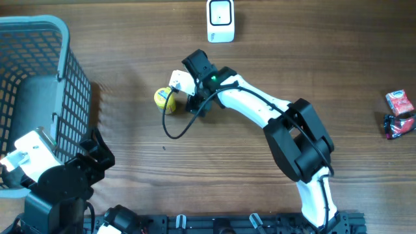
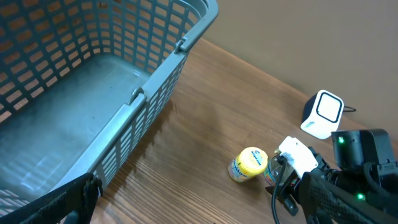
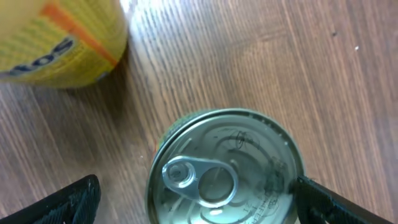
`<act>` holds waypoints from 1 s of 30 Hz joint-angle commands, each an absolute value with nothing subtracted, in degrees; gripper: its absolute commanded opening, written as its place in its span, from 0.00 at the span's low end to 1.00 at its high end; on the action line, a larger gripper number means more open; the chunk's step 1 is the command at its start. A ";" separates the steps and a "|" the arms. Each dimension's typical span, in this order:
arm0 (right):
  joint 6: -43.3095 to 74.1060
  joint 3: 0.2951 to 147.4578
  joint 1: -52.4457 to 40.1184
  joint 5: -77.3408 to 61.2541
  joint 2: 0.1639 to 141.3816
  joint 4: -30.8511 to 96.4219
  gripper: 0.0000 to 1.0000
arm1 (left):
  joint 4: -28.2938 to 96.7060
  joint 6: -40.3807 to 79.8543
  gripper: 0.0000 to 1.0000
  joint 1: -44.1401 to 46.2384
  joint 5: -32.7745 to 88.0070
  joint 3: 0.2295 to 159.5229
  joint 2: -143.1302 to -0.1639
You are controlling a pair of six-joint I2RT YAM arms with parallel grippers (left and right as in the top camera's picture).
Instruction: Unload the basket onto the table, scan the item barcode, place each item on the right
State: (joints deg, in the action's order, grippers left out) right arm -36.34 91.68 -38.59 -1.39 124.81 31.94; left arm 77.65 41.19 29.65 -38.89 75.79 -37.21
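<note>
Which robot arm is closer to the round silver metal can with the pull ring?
Right. The right end effector hangs open directly above the silver can, one finger on either side. The left end effector sits far off, beside the grey plastic basket.

Wooden table (image 1: 325,58); on it basket (image 1: 65,39), scanner (image 1: 220,21), yellow bottle (image 1: 165,99), can (image 3: 224,168), red packet (image 1: 398,102)

Grey-blue lattice basket (image 1: 32,25); yellow bottle (image 2: 249,163) with orange band; silver can (image 3: 249,155); white scanner (image 1: 220,19); red packet (image 1: 399,103); brown wood-grain table (image 1: 325,52).
</note>
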 commanded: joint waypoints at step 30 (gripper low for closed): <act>-27.29 103.61 -35.44 -2.61 135.02 40.73 0.97 | 80.66 41.15 1.00 29.89 -39.75 75.64 -37.19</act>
State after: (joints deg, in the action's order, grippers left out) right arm -32.36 103.28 -36.91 -2.83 133.43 37.45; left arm 80.62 41.19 29.65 -39.13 75.79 -37.21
